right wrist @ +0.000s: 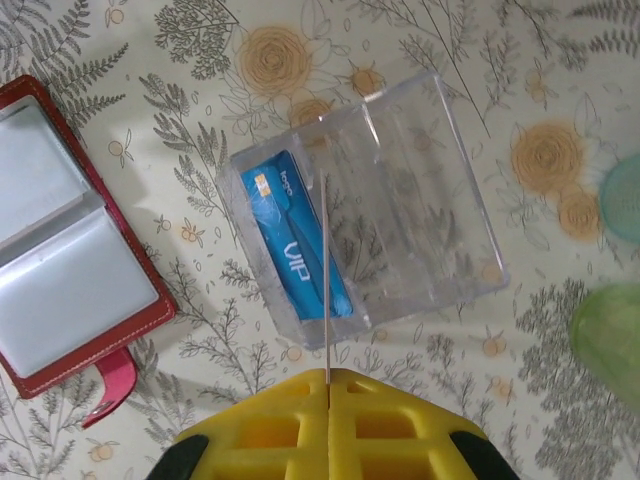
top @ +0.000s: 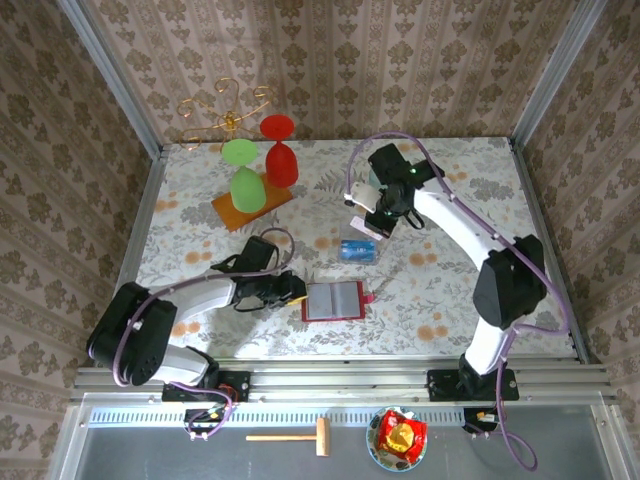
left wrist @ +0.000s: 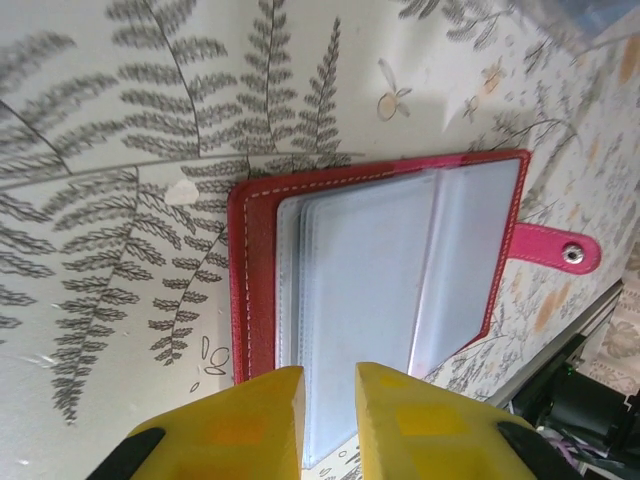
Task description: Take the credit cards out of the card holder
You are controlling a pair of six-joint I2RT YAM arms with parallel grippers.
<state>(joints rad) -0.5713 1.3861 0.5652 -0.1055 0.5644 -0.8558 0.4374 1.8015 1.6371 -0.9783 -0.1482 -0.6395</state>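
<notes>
Viewing from above, card holder [top: 333,300]: lies open near the front edge of the flowered desk [top: 450,190], with its clear pockets facing up.
Left hand [top: 295,290]: sits low at the holder's left edge, just above it.
Right hand [top: 378,228]: is farther back, just above a clear box [top: 372,251].
Clear box: sits behind the holder and apart from it, with a blue card [top: 352,250] inside.
Back left corner: a green glass [top: 247,188] and a red glass [top: 280,150] stand by an orange board [top: 225,212].

Left wrist view, card holder [left wrist: 380,260]: lies spread flat, with a red stitched border around greyish clear pockets and a red snap tab [left wrist: 550,248] sticking out on one side.
Left hand [left wrist: 330,385]: the yellow fingers [left wrist: 265,420] are drawn close together with only a narrow slot between them. The near edge of the pocket leaves runs into that slot, but the hand is over the holder, not gripping it.

Right wrist view, right hand [right wrist: 328,385]: is closed tight, with a pale card [right wrist: 325,270] clamped between the fingers. The card is seen edge-on as a thin line.
Pale card: hangs over the clear box [right wrist: 440,200], just beside the blue card [right wrist: 290,240]; whether it touches the box I cannot tell.
Blue card: leans in the box's left part and is printed "VIP".
Card holder [right wrist: 60,260]: lies open to the left of the box, not touching it.
</notes>
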